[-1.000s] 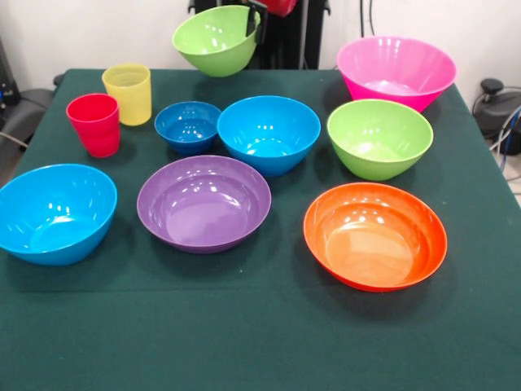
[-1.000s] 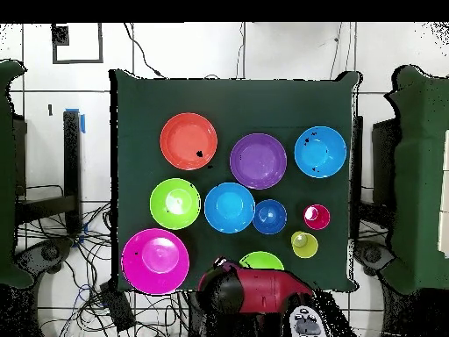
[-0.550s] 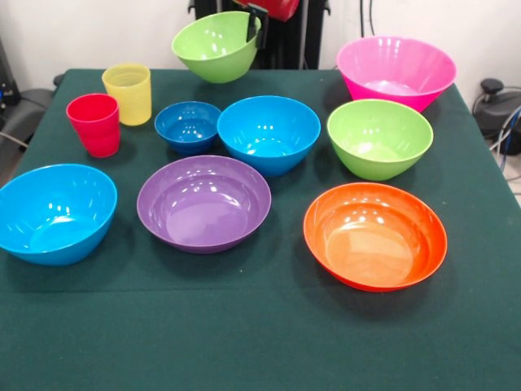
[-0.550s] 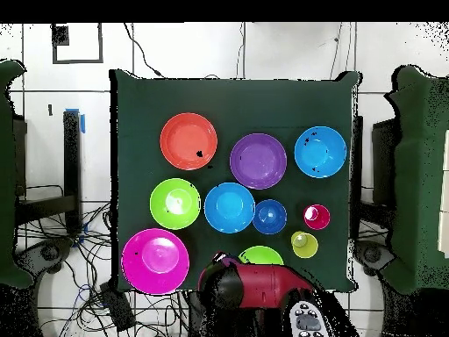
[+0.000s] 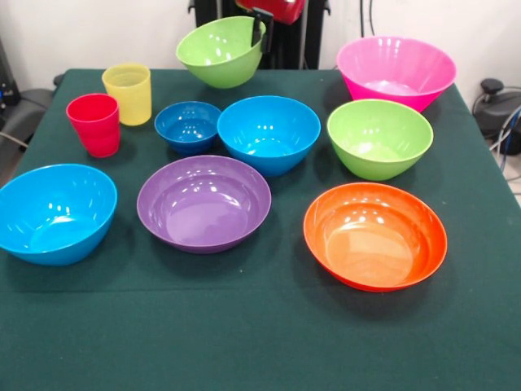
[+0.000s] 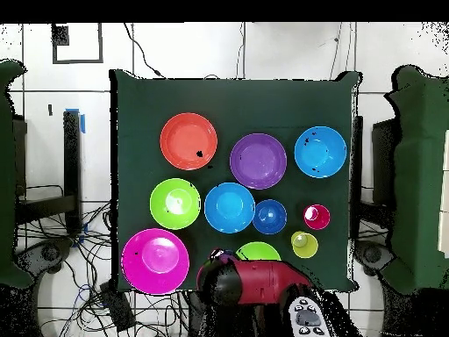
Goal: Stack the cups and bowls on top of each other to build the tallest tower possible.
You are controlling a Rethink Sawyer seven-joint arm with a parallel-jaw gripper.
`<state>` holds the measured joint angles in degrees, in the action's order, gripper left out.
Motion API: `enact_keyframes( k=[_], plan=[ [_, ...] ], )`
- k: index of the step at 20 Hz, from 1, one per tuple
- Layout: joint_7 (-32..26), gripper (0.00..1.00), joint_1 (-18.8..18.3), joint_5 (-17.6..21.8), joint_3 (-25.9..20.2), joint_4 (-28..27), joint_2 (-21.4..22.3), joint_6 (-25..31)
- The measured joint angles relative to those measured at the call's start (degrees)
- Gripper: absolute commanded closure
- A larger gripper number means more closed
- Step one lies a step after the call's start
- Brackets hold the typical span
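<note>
I see my gripper (image 5: 262, 26) pinching the rim of a glossy lime green plastic bowl (image 5: 220, 50), apparently held tilted above the green table (image 5: 260, 334).

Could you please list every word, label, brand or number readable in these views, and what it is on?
None can be read: the cups, the bowls, the green tablecloth and the robot arm show no legible text. The framed square on the floor is blank.
</note>
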<state>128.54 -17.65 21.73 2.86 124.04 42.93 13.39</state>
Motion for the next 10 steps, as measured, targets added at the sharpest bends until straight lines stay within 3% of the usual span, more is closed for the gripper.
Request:
enact_keyframes(
  k=[10],
  plan=[
    [0.0, 1.00, -1.6, 0.0, -0.7, -0.4, 1.2, 2.0]
  ],
)
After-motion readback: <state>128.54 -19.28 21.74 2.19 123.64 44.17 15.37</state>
